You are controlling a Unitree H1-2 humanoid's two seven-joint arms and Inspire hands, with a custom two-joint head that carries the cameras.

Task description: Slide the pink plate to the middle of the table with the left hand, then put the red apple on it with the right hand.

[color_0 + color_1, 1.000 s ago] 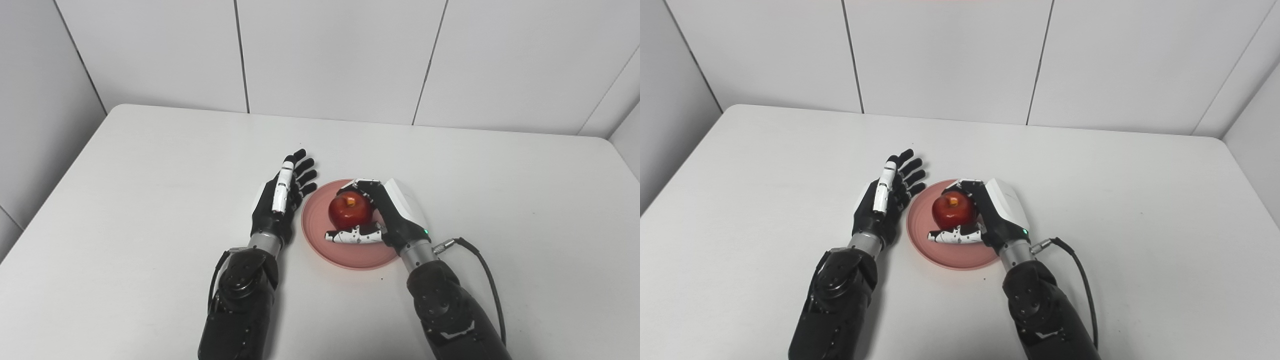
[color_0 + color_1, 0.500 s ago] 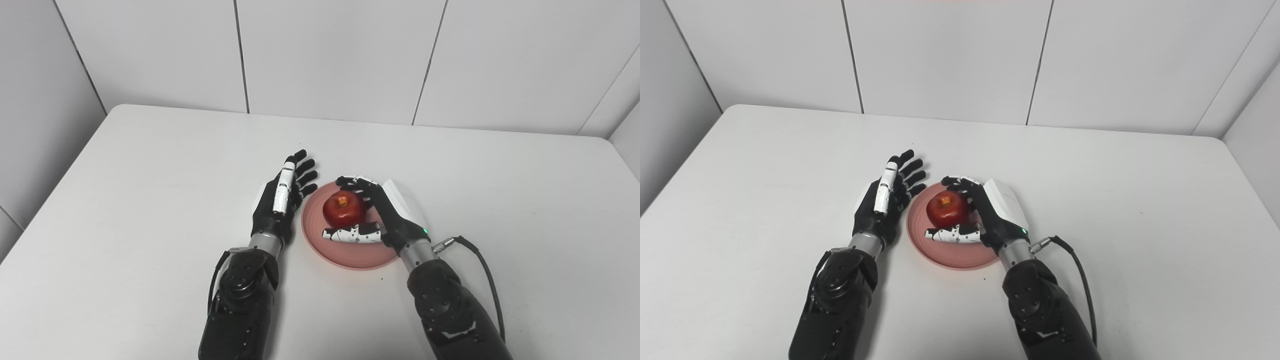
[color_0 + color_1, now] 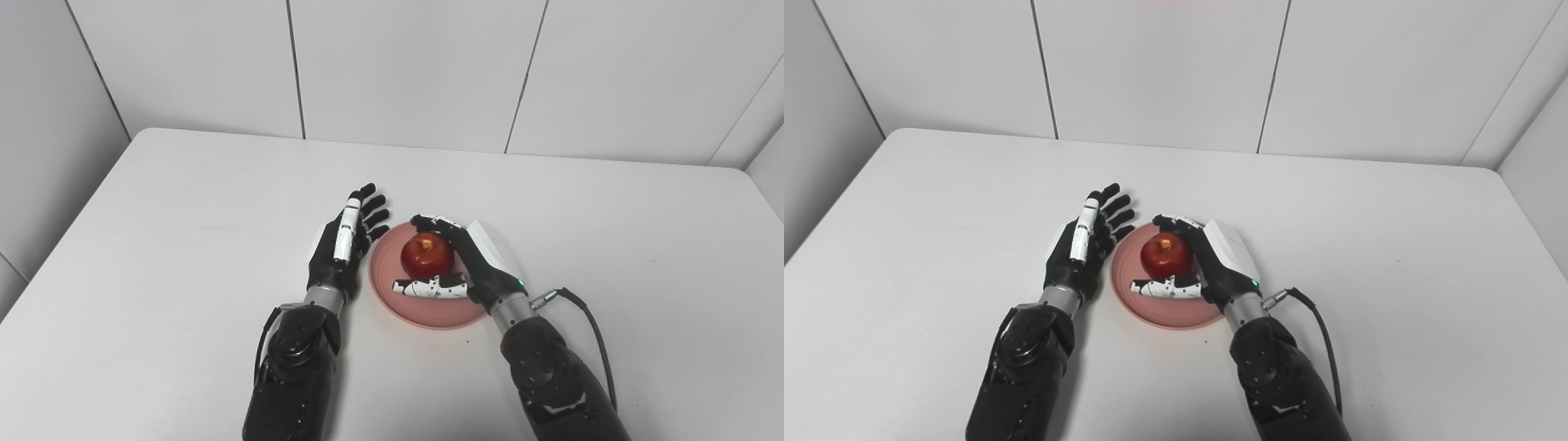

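Apple (image 3: pixel 427 255) and plate (image 3: pixel 392 297) sit together near the middle of the white desk (image 3: pixel 153 245), the red apple resting upright on the pink plate with its stem end facing up. The right hand (image 3: pixel 471 263) is cupped around the apple from the right side: its fingers (image 3: pixel 432 222) curve over the far side of the fruit, and its thumb (image 3: pixel 429 286) lies across the plate just in front of it. Whether the fingers press on the apple or only stand close beside it cannot be told from either view, so it is unclear if the hand grips the fruit or has let it go. The left hand (image 3: pixel 343 245) lies just beside the plate's left rim, released and holding nothing, with its fingers stretched out and spread, pointing away toward the far wall (image 3: pixel 404 67). It appears to be close to the rim without clear contact. Both black forearms come in from the bottom edge, one on each side of the plate, and a black cable (image 3: pixel 588 324) loops out from the right wrist over the desk.
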